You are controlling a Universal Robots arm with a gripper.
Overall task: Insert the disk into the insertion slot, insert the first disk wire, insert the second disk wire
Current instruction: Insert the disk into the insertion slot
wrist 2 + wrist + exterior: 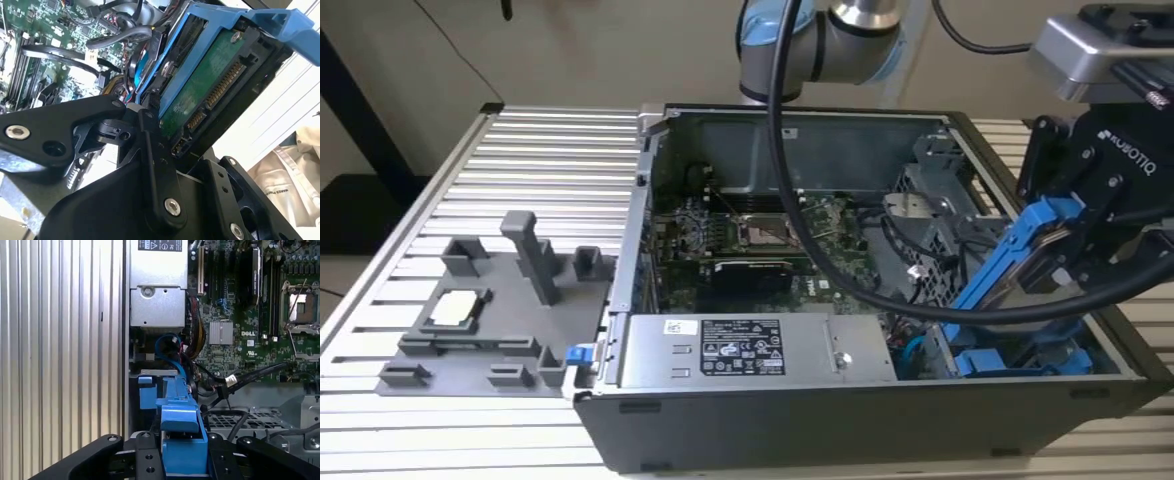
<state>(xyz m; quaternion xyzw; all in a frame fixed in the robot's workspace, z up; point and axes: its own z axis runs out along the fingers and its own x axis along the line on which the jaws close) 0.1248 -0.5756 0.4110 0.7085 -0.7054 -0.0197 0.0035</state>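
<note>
While the gripper (1067, 235) is clenched on the disk (1003, 262), gripping it by its blue frame, the disk hangs steeply tilted over the corner of the open case (854, 420) at the exterior view's right. Its lower end is near the blue bay (1014, 358) and is not seated. In the first wrist view the black fingers (145, 460) press both sides of the frame, with the disk (180, 415) edge-on between them. In the second wrist view the disk (210, 85) shows its green circuit-board face and connectors. A black cable (781, 150) runs down from the arm across the motherboard (761, 235) toward the gripper. The silver power supply (734, 350) sits along the case's near wall. A grey fixture (494, 300) lies on the ribbed table (520, 170), beside the case at the exterior view's left.
</note>
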